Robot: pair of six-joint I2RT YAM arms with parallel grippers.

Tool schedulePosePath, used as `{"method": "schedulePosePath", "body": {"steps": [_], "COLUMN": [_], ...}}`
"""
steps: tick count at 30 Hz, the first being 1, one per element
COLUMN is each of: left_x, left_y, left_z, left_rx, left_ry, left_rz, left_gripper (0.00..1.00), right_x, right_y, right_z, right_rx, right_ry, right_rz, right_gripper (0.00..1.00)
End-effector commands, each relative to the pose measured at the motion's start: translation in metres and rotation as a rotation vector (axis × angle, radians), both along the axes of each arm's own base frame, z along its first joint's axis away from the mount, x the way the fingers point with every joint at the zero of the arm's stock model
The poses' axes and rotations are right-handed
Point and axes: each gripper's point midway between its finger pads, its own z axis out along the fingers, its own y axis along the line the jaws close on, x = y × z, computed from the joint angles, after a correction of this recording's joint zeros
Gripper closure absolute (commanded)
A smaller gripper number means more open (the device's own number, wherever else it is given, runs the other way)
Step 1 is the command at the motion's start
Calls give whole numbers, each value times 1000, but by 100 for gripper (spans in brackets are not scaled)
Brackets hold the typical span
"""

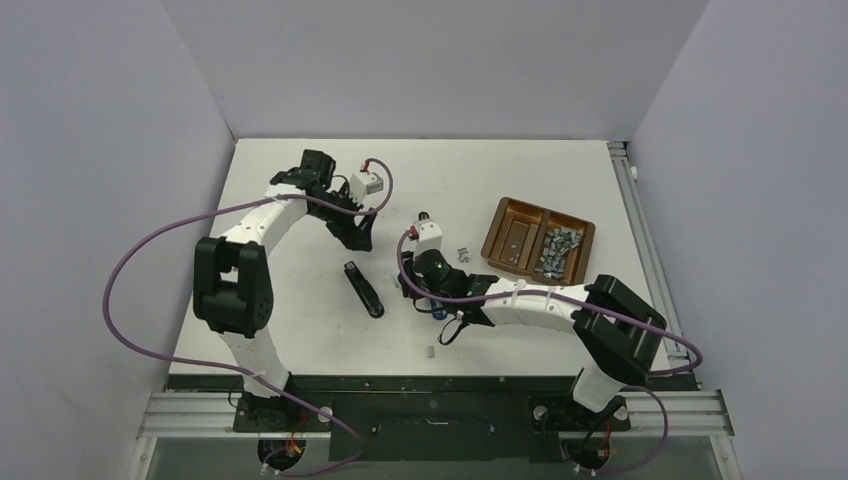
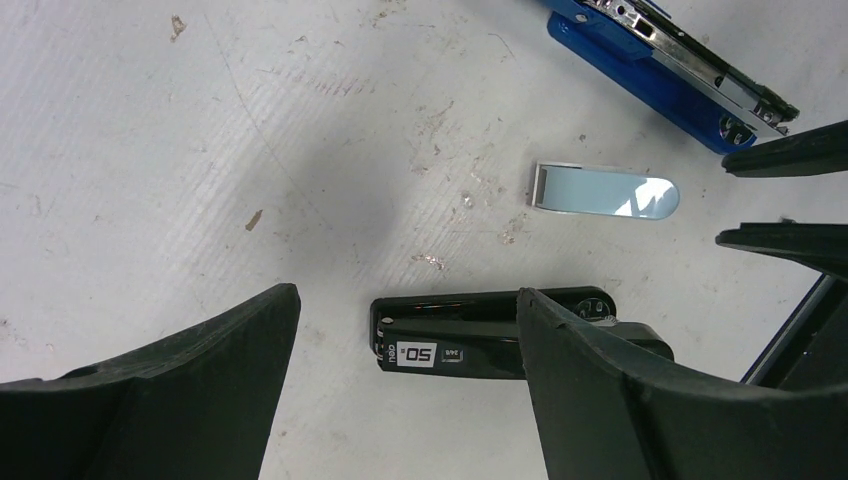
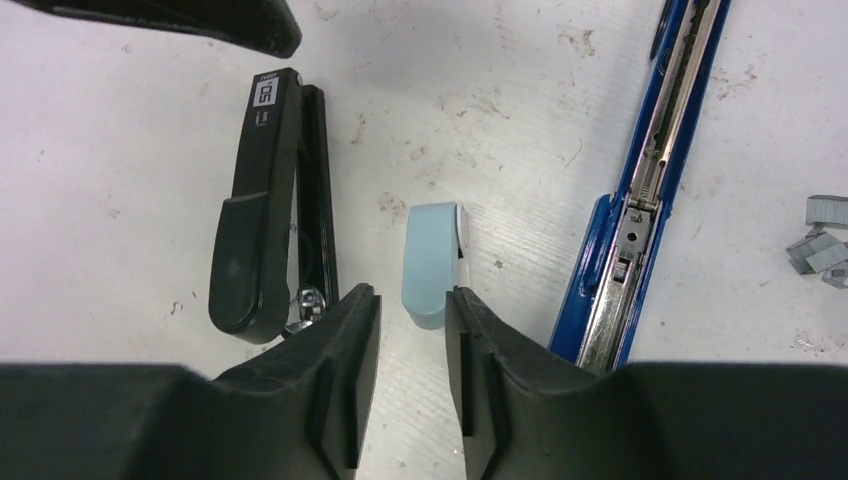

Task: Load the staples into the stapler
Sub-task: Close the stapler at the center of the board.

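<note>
Left gripper [image 2: 408, 295] jaws wide apart, empty, hanging over the black stapler [image 3: 262, 200]. Right gripper [image 3: 412, 300] jaws parted a crack, holding nothing, tips at the near end of a pale blue piece [image 3: 430, 260]. Loading looks not yet done: the blue stapler [image 3: 640, 200] lies hinged open beside it, no strip visible in the channel, while the staples [image 1: 557, 250] sit in the brown tray [image 1: 495, 228], with a few loose staples [image 3: 822, 245] on the table.
</note>
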Motion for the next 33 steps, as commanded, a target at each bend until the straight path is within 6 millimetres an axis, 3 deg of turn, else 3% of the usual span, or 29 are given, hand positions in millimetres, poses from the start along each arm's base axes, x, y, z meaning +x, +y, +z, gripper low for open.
{"method": "schedulePosePath", "body": {"steps": [1, 12, 33], "left_x": [3, 1, 2], "left_y": [0, 2, 1], "left_z": [29, 31, 43], "left_rx": [-20, -9, -19], "left_ry": [-57, -67, -97], "left_rz": [8, 17, 34], "left_gripper": [23, 23, 23], "right_x": [8, 6, 0], "right_y": [4, 2, -10], "right_z": [-1, -37, -57], "right_rx": [-3, -77, -124], "right_ry": [9, 54, 79], "right_rz": [-6, 5, 0], "right_gripper": [73, 80, 79]}}
